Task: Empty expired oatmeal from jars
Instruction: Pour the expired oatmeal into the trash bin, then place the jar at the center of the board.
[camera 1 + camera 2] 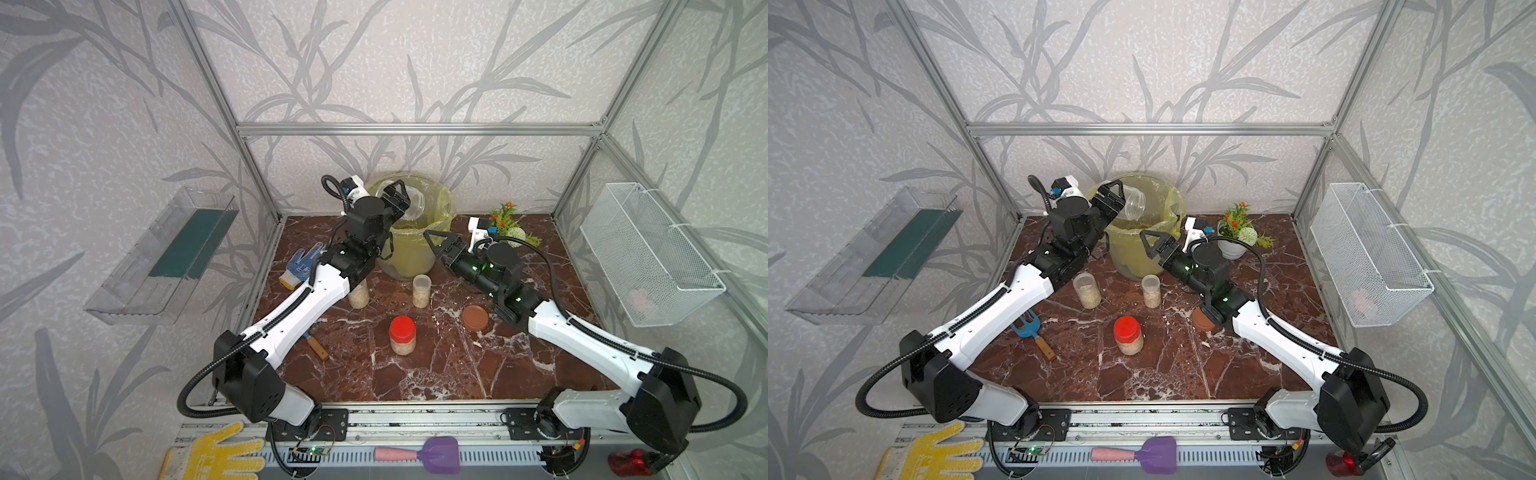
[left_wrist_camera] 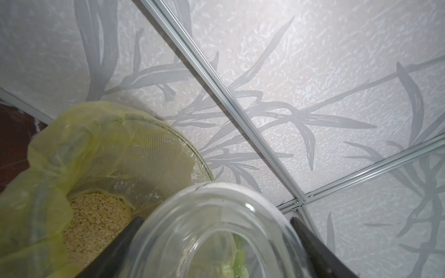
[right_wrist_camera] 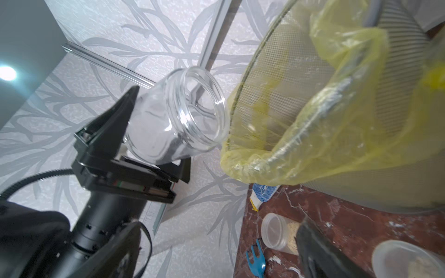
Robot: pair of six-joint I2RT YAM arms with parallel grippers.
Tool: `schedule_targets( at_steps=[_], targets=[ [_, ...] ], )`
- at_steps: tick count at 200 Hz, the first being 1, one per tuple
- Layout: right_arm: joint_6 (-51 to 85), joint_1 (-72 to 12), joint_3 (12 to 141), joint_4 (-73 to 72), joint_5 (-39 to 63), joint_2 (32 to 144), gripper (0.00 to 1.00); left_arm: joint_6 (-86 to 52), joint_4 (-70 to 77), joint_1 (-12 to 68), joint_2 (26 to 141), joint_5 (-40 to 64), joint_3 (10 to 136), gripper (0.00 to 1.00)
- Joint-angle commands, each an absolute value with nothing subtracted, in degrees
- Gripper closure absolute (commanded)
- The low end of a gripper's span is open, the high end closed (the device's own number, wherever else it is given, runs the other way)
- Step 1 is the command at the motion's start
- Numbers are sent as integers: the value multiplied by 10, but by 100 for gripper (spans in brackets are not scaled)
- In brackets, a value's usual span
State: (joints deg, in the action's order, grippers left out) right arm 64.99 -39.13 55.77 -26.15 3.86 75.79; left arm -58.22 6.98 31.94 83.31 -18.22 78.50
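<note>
Underneath, red-brown marble tabletop (image 1: 436,374), leaf-patterned walls (image 1: 374,62).

I record my desk (image 1: 415,374) as dark red-brown marble with white veining. The bin bag (image 1: 444,216) is translucent yellow, the oatmeal (image 2: 96,216) pale beige, and the clear jar (image 3: 168,120) colourless. My left tool (image 1: 400,194) is black. A red lid (image 1: 402,327) and a brown lid (image 1: 475,318) are noted. The walls (image 1: 415,62) are pale grey with a darker grey leaf pattern.

A mesh bin (image 1: 409,257) lined with a yellow bag stands at the back edge of the desk (image 1: 415,374), with a white flower pot (image 1: 1232,250) in the back right corner. A blue-dotted work glove (image 1: 301,264) and a blue hand fork (image 1: 1034,336) lie near the left edge.
</note>
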Motion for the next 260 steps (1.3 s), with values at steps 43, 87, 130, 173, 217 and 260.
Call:
schedule_targets(
  at_steps=[43,87,130,173,217,260],
  targets=[
    [679,-418,609,-375,24,816,1,-750,144,335,756,-252,728,100],
    [685,-436,639,-393,30,853,1,-770,163,342,752,-256,717,100],
    [680,-445,676,-420,27,894,1,-818,187,344,750,-232,698,100],
    [709,-445,707,-494,4,943,1,-846,199,350,740,-225,679,100],
    [729,-445,739,-553,0,992,0,-878,185,352,726,-214,665,100],
    [736,-443,737,-574,-7,1000,0,-888,162,352,702,-228,653,100]
  ],
)
